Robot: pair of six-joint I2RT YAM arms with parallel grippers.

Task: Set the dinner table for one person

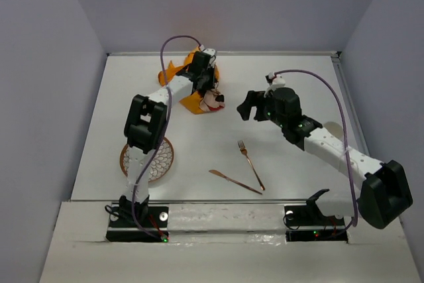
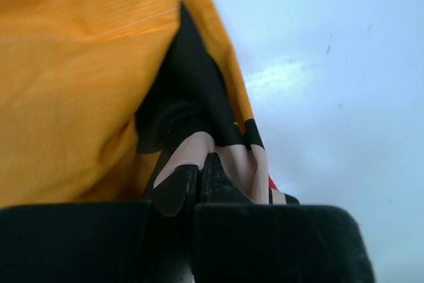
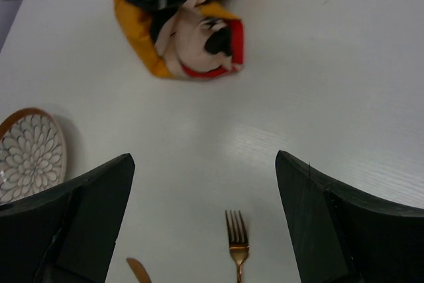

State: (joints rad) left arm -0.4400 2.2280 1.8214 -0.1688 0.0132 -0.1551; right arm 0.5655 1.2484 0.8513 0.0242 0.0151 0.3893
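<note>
1. Here the counter [image 1: 199, 138] spread out ahead of both arm bases as a broad white slab, with grey walls at its left, right and far sides.
2. The left tool [image 1: 203, 83] reached to the far part of the counter, left of centre. In the left wrist view its fingers [image 2: 173, 189] stood almost together, clenched on a fold of the orange cloth mat [image 1: 193, 102].
3. The mat was bunched up rather than flat, with a cartoon face in black, peach and red turned towards the middle of the counter. Whether any of it was lifted off the surface I could not tell.
4. The right tool [image 1: 250, 107] hung over the counter just right of centre, released and gripping nothing. In the right wrist view its two dark fingers [image 3: 83, 213] stood wide apart.
5. A round plate [image 1: 163, 157] with a white petal pattern and a brown rim lay at the near left, partly under the left arm.
6. A copper fork [image 1: 251, 164] lay near the middle, tines towards the far side. A copper knife [image 1: 233, 181] lay just beside it at a slant, and their near ends almost met.
</note>
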